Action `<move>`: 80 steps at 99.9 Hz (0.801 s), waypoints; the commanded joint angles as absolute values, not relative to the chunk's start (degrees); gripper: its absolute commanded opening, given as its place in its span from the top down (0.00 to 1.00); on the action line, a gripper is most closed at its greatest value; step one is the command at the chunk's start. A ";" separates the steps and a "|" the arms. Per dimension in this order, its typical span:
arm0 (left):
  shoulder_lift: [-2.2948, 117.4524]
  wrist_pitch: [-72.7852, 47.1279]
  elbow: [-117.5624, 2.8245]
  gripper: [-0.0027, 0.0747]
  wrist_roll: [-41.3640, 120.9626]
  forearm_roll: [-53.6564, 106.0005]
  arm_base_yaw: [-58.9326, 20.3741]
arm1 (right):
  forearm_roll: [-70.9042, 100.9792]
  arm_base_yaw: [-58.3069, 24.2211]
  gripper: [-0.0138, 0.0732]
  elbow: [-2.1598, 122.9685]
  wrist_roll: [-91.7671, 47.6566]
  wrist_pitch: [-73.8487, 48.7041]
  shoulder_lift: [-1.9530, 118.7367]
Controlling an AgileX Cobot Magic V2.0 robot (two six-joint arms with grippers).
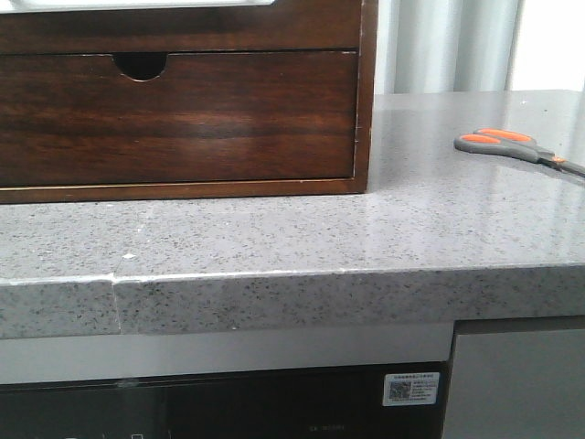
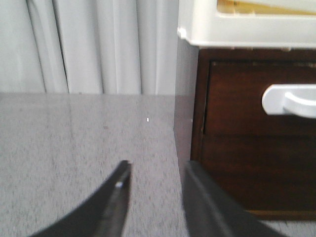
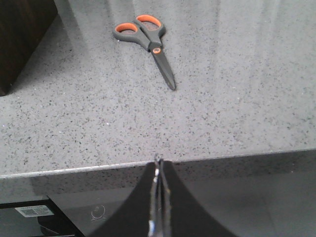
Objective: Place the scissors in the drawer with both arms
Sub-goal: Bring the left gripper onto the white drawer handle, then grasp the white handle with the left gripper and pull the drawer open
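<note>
The scissors (image 1: 512, 145), grey handles lined orange, lie flat on the counter at the far right; in the right wrist view (image 3: 145, 42) the blades point toward the camera. The dark brown drawer (image 1: 178, 117) with a half-round notch is closed in the wooden cabinet at the left; it also shows in the left wrist view (image 2: 247, 128). My left gripper (image 2: 155, 170) is open and empty, low over the counter beside the cabinet's side. My right gripper (image 3: 158, 163) is shut and empty, at the counter's front edge, well short of the scissors. Neither gripper shows in the front view.
The speckled grey counter (image 1: 302, 247) has a front edge with a seam at the left (image 1: 116, 293). A white tray (image 2: 247, 22) sits on top of the cabinet, with a white handle (image 2: 291, 101) on the cabinet's front. Curtains hang behind.
</note>
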State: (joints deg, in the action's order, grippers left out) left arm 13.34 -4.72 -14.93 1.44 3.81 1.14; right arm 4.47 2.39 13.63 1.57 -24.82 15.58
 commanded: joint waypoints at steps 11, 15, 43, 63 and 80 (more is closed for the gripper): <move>17.55 8.98 -16.86 0.41 1.41 -2.11 1.13 | 4.60 2.31 0.90 15.41 1.27 -20.46 16.69; 18.63 10.17 -16.86 0.41 1.41 -6.61 1.13 | 4.60 2.31 0.90 15.41 1.27 -20.46 16.69; 29.25 22.51 -16.86 0.41 1.41 -31.83 1.13 | 4.60 2.31 0.90 15.41 1.27 -19.71 16.69; 37.66 29.97 -18.60 0.41 1.27 -41.60 -2.71 | 4.60 2.31 0.90 15.41 1.27 -19.71 16.69; 44.93 29.97 -23.38 0.41 2.88 -50.73 -8.18 | 4.60 2.31 0.90 15.41 1.27 -19.71 16.69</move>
State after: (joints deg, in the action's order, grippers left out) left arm 41.94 25.95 -19.55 2.04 -49.09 -5.88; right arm 4.47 2.39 13.63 1.57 -24.47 15.62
